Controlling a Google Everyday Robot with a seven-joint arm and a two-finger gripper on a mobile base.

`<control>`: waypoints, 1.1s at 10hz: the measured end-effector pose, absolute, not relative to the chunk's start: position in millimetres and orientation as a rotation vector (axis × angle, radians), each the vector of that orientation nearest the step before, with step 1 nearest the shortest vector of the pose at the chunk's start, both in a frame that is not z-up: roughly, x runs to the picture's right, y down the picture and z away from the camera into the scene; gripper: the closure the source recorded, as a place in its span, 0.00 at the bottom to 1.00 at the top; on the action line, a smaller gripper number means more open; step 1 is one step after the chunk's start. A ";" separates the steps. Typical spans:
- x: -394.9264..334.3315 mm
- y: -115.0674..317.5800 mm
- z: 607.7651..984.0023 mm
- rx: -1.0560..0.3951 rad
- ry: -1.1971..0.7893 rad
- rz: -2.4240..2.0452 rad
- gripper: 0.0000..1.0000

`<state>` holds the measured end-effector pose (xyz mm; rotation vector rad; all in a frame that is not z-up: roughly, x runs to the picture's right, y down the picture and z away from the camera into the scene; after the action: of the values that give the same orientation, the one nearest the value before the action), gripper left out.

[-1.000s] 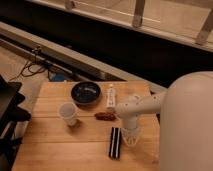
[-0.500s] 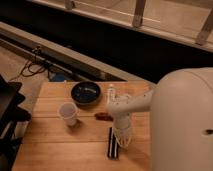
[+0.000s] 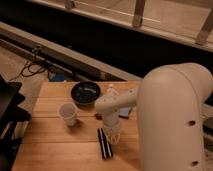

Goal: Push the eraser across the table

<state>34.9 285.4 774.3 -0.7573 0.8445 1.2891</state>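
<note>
Black eraser (image 3: 103, 143) beside claw (image 3: 113, 136)

The eraser (image 3: 103, 143) lies on the counter (image 3: 55, 145) near its front edge. The gripper (image 3: 112, 136) stands just right of the eraser. The cup (image 3: 68, 114) sits left of centre; the bowl (image 3: 85, 92) lies behind it, near the back edge.

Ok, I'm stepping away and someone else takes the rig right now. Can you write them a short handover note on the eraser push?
Gripper: low over the table, right beside the eraser's far end on its right side.
Eraser: lying flat, lengthwise toward the near edge, in the near-middle of the table, in front of the white cup and dark bowl.
Done: gripper is at the eraser.
Left: most of the push across the table.
</note>
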 end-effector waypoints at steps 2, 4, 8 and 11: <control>7.2 281.3 771.5 -0.758 0.838 1.252 1.00; -10.6 276.6 770.7 -0.759 0.829 1.227 1.00; -25.5 270.2 768.5 -0.761 0.820 1.211 1.00; -33.5 267.9 765.0 -0.764 0.818 1.201 1.00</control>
<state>-33.5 267.9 765.0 -0.7643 0.8179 1.2012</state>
